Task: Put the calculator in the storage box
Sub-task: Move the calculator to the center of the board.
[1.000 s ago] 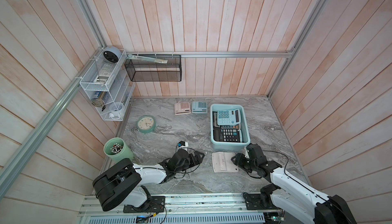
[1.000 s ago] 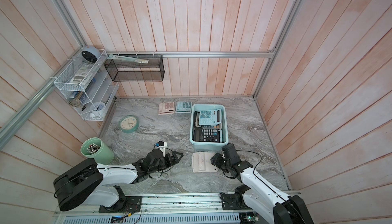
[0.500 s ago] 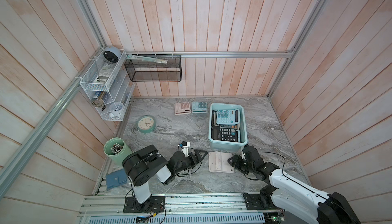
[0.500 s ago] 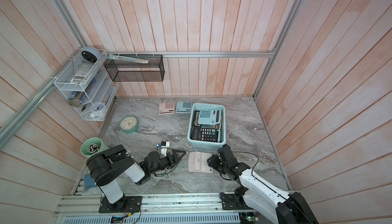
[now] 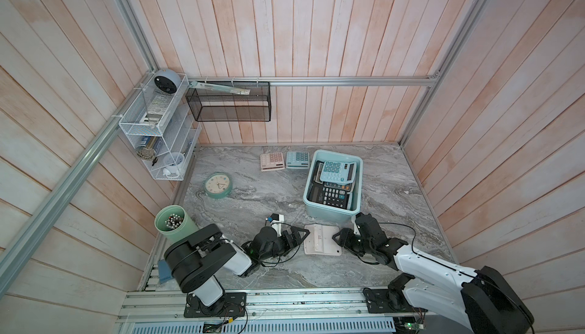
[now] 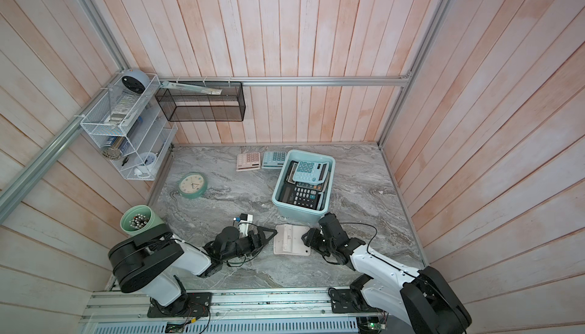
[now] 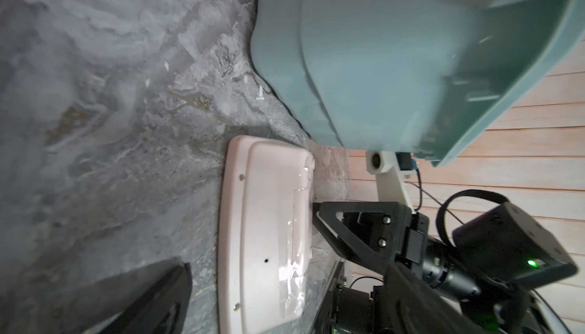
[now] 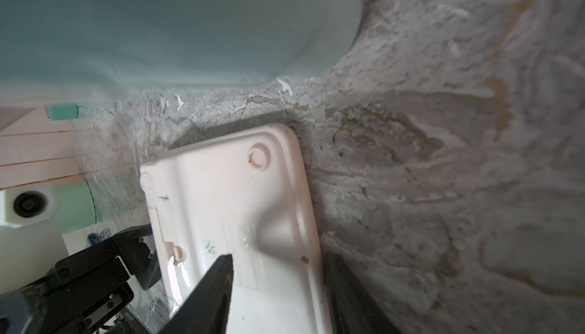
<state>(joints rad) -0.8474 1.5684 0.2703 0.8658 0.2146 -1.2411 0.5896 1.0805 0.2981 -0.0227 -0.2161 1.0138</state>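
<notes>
Straddling the calculator's right edge, the right gripper [image 5: 339, 240] sits bottom-centre in both top views. In the right wrist view the jaws are partway apart. One finger [image 8: 209, 300] is over the calculator's back, the other [image 8: 348, 300] just off its long edge. Real clamp or only contact: cannot tell.

The calculator [image 5: 321, 239] is white and face down, its back with round feet and screws showing [image 8: 228, 196]. It lies flat on the grey marble table [image 5: 240, 202], outside the storage box.

The left gripper [image 5: 299, 236] is just beside the calculator's left edge, jaws spread wide, nothing between them. Touching or not: cannot tell. The left wrist view shows one left finger [image 7: 142, 285] low over the marble and the calculator [image 7: 266, 221] beyond it, with a black finger of the right gripper at the calculator's far edge.

The storage box [image 5: 327, 217], a pale teal tub, stands just above the calculator in frame, near but apart, with a strip of marble between them. Inside, a pale blue calculator [image 5: 337, 171] lies tilted on top of black calculators [image 5: 330, 194].

Left of the box's upper end, by the back wall, a pink calculator [image 5: 271, 161] and a blue calculator [image 5: 297, 160] lie side by side. A teal clock [image 5: 217, 185] lies centre-left. A green pen cup [image 5: 172, 223] stands lower left, near the left arm's base. A black mesh basket [image 5: 229, 104] and a white wire rack [image 5: 152, 117] hang on the walls, upper left.
</notes>
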